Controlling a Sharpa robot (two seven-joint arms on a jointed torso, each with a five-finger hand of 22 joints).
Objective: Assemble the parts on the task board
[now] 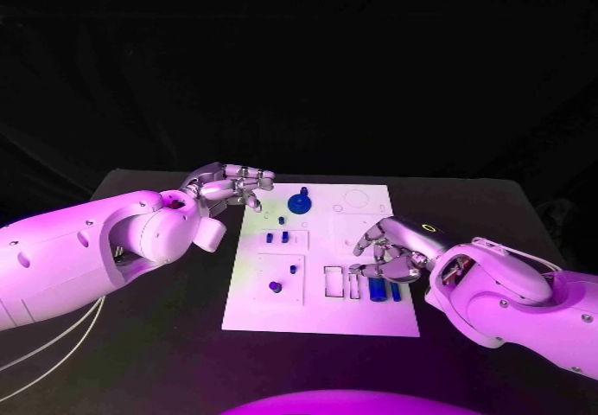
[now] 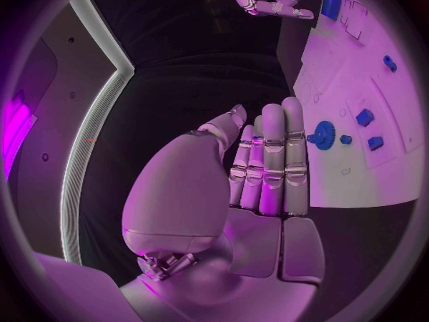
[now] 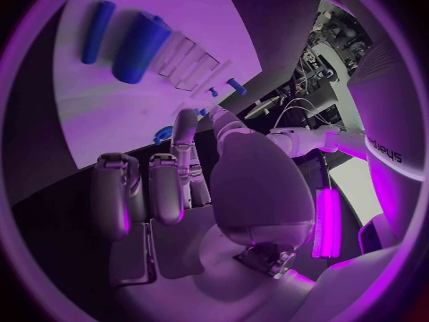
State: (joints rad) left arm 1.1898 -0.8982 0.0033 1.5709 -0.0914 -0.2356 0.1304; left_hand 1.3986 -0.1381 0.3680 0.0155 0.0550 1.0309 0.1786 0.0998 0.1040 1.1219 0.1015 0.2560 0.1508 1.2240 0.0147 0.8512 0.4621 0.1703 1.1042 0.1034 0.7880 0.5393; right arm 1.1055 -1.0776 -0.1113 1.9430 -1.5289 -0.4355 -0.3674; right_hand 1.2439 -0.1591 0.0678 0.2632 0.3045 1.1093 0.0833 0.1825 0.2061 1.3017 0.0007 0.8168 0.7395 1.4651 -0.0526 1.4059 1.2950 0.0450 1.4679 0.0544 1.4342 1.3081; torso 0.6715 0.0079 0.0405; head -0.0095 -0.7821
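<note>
The white task board [image 1: 250, 303] lies in the middle of the table. A blue gear [image 1: 301, 203] stands on its far part, and small blue parts [image 1: 276, 235] stand left of centre. A thick blue cylinder [image 1: 377, 288] and a thin one [image 1: 397, 291] lie near its right edge. My right hand [image 1: 389, 252] hovers just behind them with loosely bent fingers and holds nothing; in the right wrist view the cylinders [image 3: 140, 46] lie apart from that hand [image 3: 179, 193]. My left hand [image 1: 232, 185] hangs at the board's far left corner, its fingers [image 2: 268, 164] straight and empty, close to the gear [image 2: 324, 134].
Rectangular slots [image 1: 334, 282] sit left of the cylinders, and two round outlines [image 1: 358, 199] mark the far right corner. A small blue peg [image 1: 276, 286] stands in the near left panel. Bare black table [image 1: 162, 363] surrounds the board.
</note>
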